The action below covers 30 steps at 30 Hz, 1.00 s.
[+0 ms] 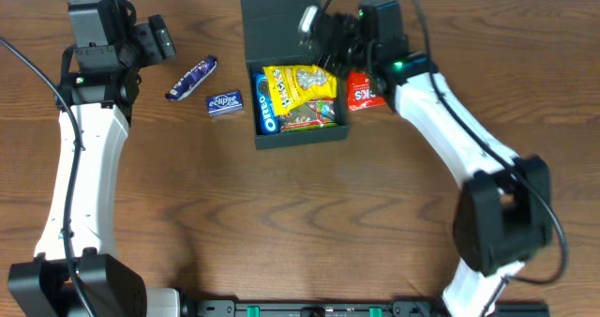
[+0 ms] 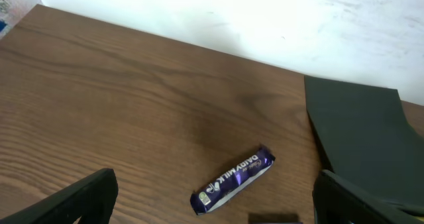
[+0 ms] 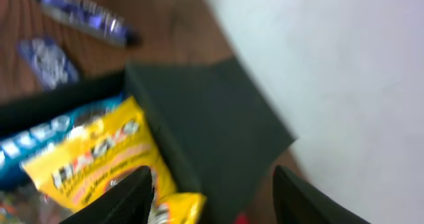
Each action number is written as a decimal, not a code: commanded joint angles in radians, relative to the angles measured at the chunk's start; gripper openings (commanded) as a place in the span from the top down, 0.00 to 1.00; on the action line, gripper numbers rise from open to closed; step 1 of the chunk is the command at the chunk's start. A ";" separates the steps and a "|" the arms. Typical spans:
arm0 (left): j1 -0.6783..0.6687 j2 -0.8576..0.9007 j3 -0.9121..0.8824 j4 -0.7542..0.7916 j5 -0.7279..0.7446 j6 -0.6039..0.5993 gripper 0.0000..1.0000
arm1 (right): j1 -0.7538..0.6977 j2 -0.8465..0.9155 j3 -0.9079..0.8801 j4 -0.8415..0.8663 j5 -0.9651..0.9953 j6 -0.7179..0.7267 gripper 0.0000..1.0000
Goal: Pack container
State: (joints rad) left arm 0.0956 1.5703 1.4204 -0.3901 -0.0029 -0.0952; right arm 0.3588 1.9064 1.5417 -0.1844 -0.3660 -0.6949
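Plainly, from above, the box (image 1: 298, 134) sits at the middle of the counter's (image 1: 281, 223) far edge, its flap lid (image 1: 279, 17) folded back toward that edge. A blue biscuit pack (image 1: 266, 101) and yellow snack bags (image 1: 298, 84) lie inside. The right claw (image 1: 323, 43) hangs over the box's far right corner, and a red packet (image 1: 361, 92) lies just beside its right wall. The left claw (image 1: 155, 37) is near the far left corner, with a chocolate bar (image 1: 192, 78) and a gum pack (image 1: 225, 102) between it and the box. Loose items seem to remain, so I would pinch each across its middle, lift it over the wall and drop it where room is left

The left wrist view shows its fingers (image 2: 79, 197) spread with nothing between them. The bar's purple wrapper is glossy with crimped ends, the wood is grained, and the lid is flat and matte

The right wrist view is blurred. Its fingers (image 3: 116, 197) are spread and empty above the crinkly yellow bags and the stiff, dull lid
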 commanded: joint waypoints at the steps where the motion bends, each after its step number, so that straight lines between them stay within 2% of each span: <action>1: 0.004 -0.014 0.006 -0.002 0.005 0.013 0.05 | -0.008 -0.027 0.001 -0.002 0.020 0.126 0.43; 6: 0.004 -0.014 0.006 -0.003 0.005 0.013 0.05 | -0.068 -0.007 0.001 -0.043 0.156 0.387 0.49; 9: 0.004 -0.014 0.006 -0.003 0.005 0.013 0.05 | -0.117 0.011 0.001 -0.066 0.186 0.488 0.36; 14: 0.004 -0.014 0.006 -0.002 0.020 0.013 0.05 | -0.183 0.087 0.001 -0.109 0.164 0.639 0.33; 20: 0.004 -0.014 0.006 -0.002 0.038 0.013 0.05 | -0.164 0.178 0.001 -0.111 0.130 0.642 0.33; 30: 0.004 -0.014 0.006 -0.002 0.038 0.013 0.05 | -0.161 0.307 0.001 -0.111 0.179 0.679 0.40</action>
State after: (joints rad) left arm 0.0956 1.5703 1.4204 -0.3904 0.0242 -0.0956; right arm 0.1883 2.1891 1.5417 -0.2943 -0.1997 -0.0395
